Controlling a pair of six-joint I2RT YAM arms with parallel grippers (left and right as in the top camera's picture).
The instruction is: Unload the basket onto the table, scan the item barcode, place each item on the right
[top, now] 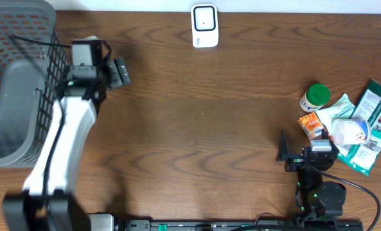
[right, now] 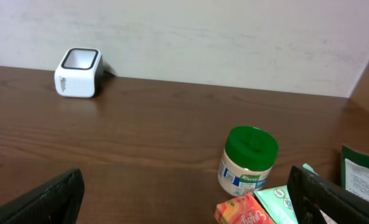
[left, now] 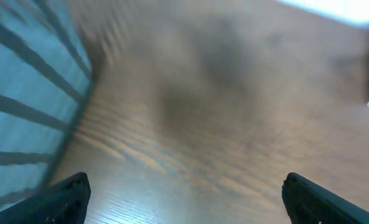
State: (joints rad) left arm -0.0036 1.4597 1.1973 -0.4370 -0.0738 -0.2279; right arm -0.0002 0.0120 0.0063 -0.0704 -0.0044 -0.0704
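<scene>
The white barcode scanner [top: 204, 25] stands at the table's far edge; in the right wrist view the scanner [right: 78, 71] is at the upper left. A pile of items lies at the right: a green-lidded jar [top: 315, 97], a small orange carton [top: 311, 125], a white tub [top: 351, 131] and green-and-white packets [top: 373, 125]. My right gripper [top: 284, 154] is open just left of the pile and holds nothing. The jar [right: 249, 160] and the carton [right: 246, 211] lie ahead of its fingers [right: 333, 199]. My left gripper [top: 121, 72] is open and empty beside the basket.
A grey plastic basket [top: 17, 77] fills the far left, and its bars [left: 22, 106] show blurred in the left wrist view. A wall rises behind the scanner. Bare wood tabletop [top: 203, 128] spans the middle between the two arms.
</scene>
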